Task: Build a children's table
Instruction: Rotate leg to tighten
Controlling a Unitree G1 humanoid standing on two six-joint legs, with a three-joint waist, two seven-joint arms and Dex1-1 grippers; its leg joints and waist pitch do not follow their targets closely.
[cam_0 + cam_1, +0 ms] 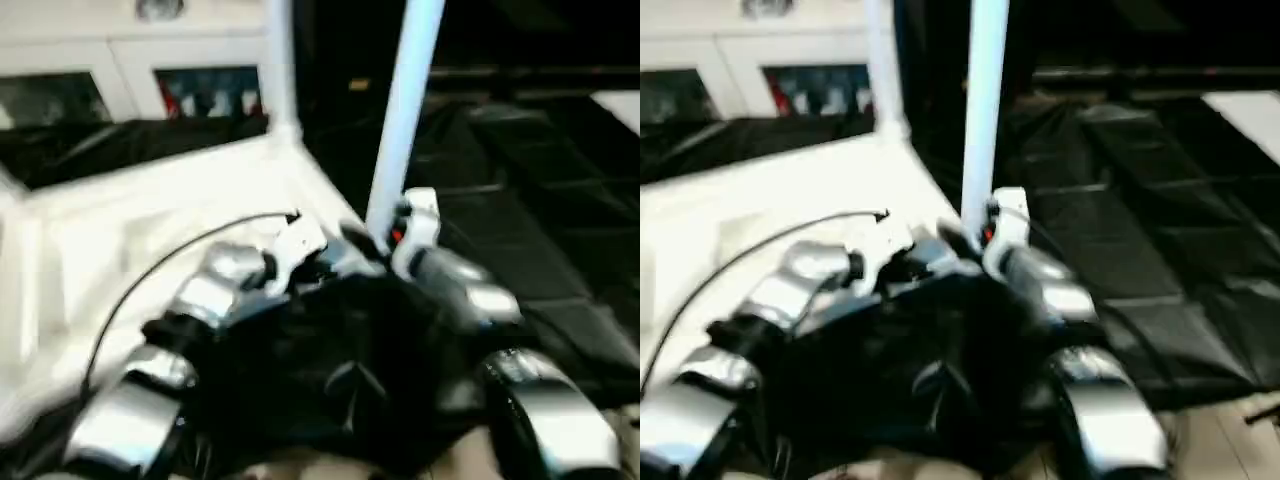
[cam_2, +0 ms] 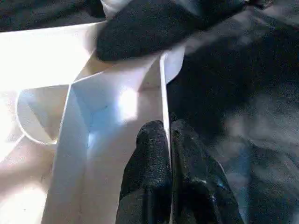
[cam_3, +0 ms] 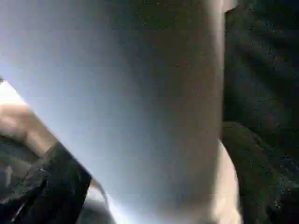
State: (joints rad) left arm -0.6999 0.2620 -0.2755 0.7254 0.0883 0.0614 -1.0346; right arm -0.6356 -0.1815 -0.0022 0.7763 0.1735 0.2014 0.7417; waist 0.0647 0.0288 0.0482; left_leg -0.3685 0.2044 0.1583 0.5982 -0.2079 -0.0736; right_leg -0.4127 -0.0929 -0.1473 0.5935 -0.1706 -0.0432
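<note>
Left gripper [image 2: 169, 140] is pinching the tabletop's [image 1: 150, 240] thin rim wall; right gripper [image 1: 385, 240] is sitting at the near upright leg [image 1: 400, 110], grip unclear.

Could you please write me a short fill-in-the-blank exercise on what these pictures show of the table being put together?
1. The tabletop lies with its ribbed ____ facing up.
2. ____ white legs stand upright at the tabletop's corners.
3. The left gripper has its jaws shut on a thin white ____ of the tabletop.
4. The cloth spread under the work is ____ in colour.

Missing words: underside; At least two; rib; black
</note>
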